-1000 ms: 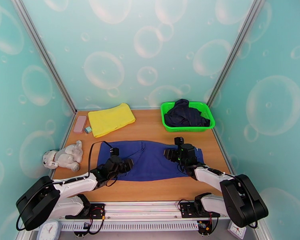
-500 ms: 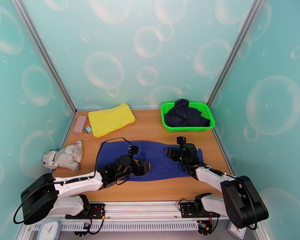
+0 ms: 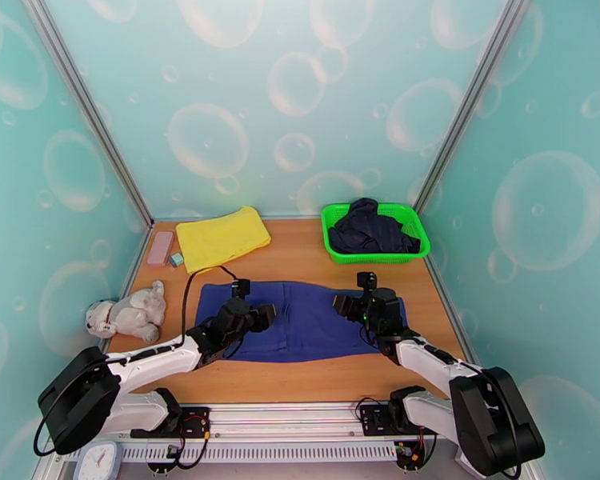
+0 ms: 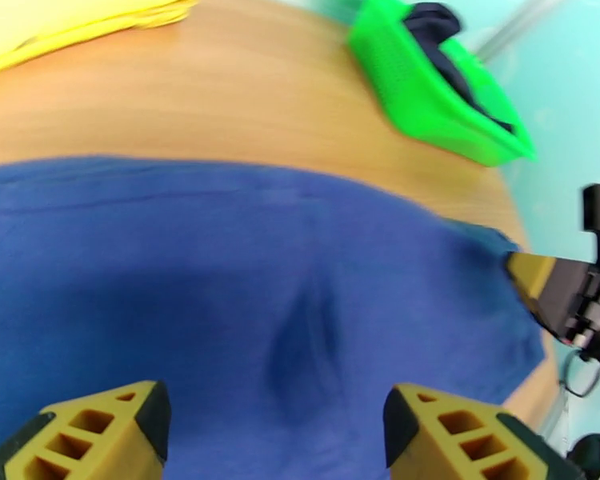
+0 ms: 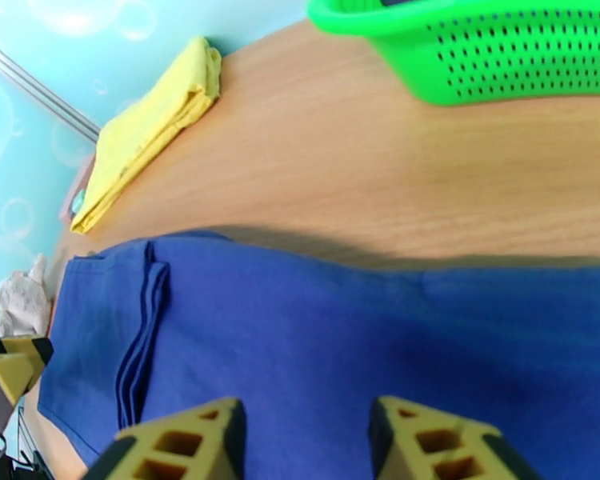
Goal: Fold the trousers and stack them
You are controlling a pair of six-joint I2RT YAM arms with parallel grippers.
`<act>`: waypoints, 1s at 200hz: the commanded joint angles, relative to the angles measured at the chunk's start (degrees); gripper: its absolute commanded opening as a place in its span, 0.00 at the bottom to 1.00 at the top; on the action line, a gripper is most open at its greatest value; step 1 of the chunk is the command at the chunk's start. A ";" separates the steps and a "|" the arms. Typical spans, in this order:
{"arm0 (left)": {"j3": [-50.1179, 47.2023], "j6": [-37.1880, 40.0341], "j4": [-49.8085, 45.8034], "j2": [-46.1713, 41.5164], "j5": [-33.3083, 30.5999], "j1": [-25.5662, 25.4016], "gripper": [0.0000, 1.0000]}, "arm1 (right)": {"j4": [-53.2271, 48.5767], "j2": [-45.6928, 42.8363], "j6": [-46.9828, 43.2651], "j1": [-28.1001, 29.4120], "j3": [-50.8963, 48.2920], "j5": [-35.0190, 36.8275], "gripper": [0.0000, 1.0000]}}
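Note:
The royal-blue trousers (image 3: 308, 326) lie flat across the middle of the table, folded into a long band; a layered fold edge (image 5: 144, 330) shows near their middle. My left gripper (image 3: 262, 315) hovers low over the left half. Its yellow fingers (image 4: 100, 430) are spread apart, with only blue cloth (image 4: 220, 258) beneath the gap. My right gripper (image 3: 346, 306) sits over the right half, open (image 5: 304, 442), with the cloth (image 5: 380, 330) under it and nothing pinched that I can see.
A green basket (image 3: 327, 230) holding a dark navy garment (image 3: 372, 230) stands at the back right. A folded yellow cloth (image 3: 220, 238) lies at the back left beside a pink case (image 3: 160, 248). A plush dog (image 3: 128, 314) rests by the left edge.
The left arm swung right along the trousers' near edge, then pulled back left and farther in. Its fingers narrowed a little. The right arm barely moved.

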 commanded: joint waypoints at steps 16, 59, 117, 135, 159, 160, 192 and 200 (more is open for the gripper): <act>-6.08 -9.94 -7.32 -2.14 -6.26 7.17 0.73 | -3.96 3.25 5.01 -5.44 -0.03 -0.96 0.47; -12.66 -12.07 -6.42 -3.48 -4.87 13.78 0.73 | -0.48 2.89 8.93 -17.74 -4.80 -3.66 0.46; -12.22 -8.44 -6.76 -6.73 -0.60 16.29 0.74 | -4.16 -7.69 9.06 -25.38 -7.87 1.61 0.47; -7.65 -4.73 -13.24 -11.09 -2.41 16.36 0.74 | -2.90 -12.60 9.07 -25.41 -8.94 1.78 0.47; 1.99 -0.68 -25.58 -13.13 -6.13 19.51 0.75 | -2.30 -20.89 7.92 -21.92 -10.10 4.44 0.48; 2.38 -0.58 -26.10 -12.96 -6.17 19.79 0.75 | -2.36 -21.10 7.84 -21.73 -10.06 4.56 0.48; 10.96 1.91 -39.29 -3.37 -5.36 28.72 0.73 | -3.64 -22.27 3.70 -12.54 -7.91 9.35 0.48; 11.05 3.22 -39.18 -0.68 -2.39 30.94 0.74 | -3.80 -21.65 3.19 -10.86 -7.18 10.04 0.48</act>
